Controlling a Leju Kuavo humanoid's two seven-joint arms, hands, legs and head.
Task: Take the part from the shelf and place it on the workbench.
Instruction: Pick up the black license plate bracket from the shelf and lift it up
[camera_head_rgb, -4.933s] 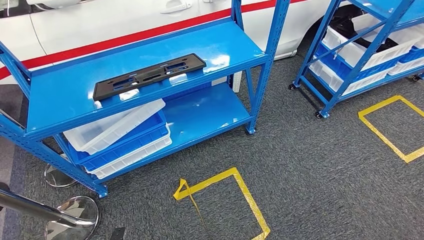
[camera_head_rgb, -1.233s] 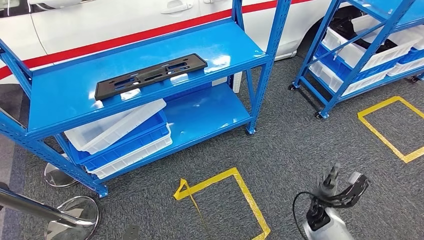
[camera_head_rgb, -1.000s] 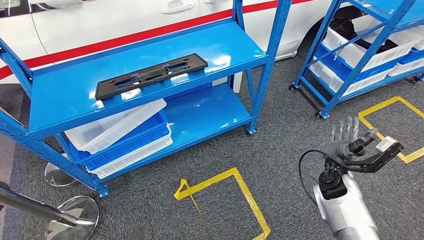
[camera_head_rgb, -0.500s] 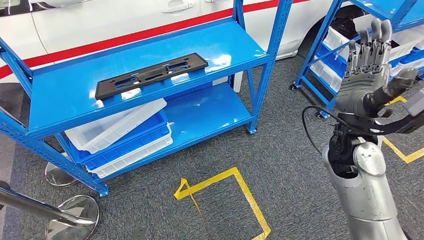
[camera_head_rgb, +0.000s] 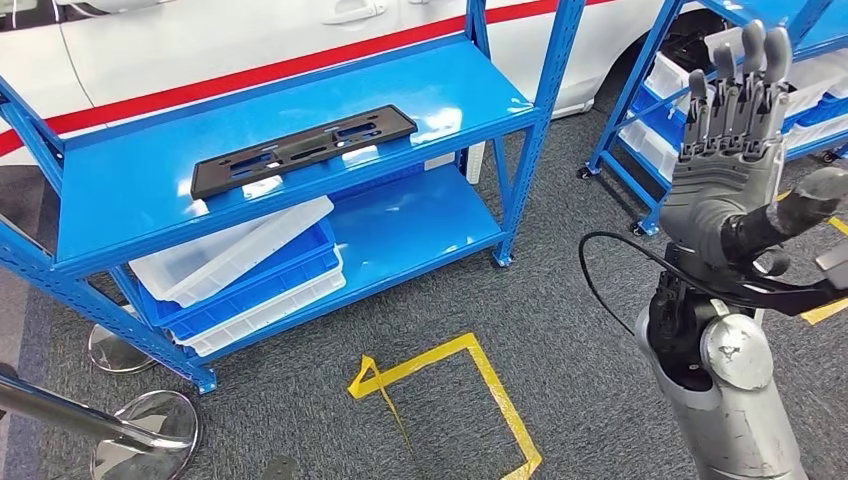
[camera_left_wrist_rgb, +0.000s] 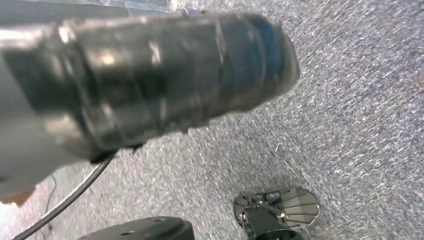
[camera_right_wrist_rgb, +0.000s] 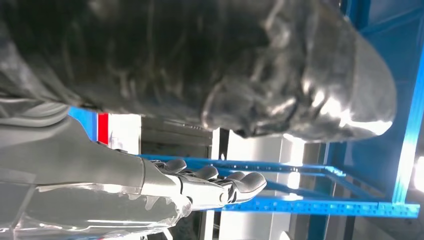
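The part (camera_head_rgb: 303, 150) is a long black flat plate with slots, lying on the middle level of the blue shelf (camera_head_rgb: 120, 200) at the left. My right hand (camera_head_rgb: 725, 150) is raised at the right, well apart from the part, fingers straight and spread, holding nothing. The right wrist view shows the same hand (camera_right_wrist_rgb: 200, 185) with its fingers stretched out before blue shelf rails. In the left wrist view, my left hand (camera_left_wrist_rgb: 150, 75) is a blurred dark mass over grey carpet, its fingers hidden.
White and blue trays (camera_head_rgb: 240, 275) are stacked on the shelf's bottom level. A second blue rack (camera_head_rgb: 640, 110) with white bins stands at the right. Yellow tape squares (camera_head_rgb: 490, 390) mark the carpet. Chrome post bases (camera_head_rgb: 145, 430) sit at the lower left; a white car (camera_head_rgb: 200, 40) is behind.
My right arm has come up from the lower edge, and the hand now stands high with fingers spread. The part has stayed where it was on the shelf.
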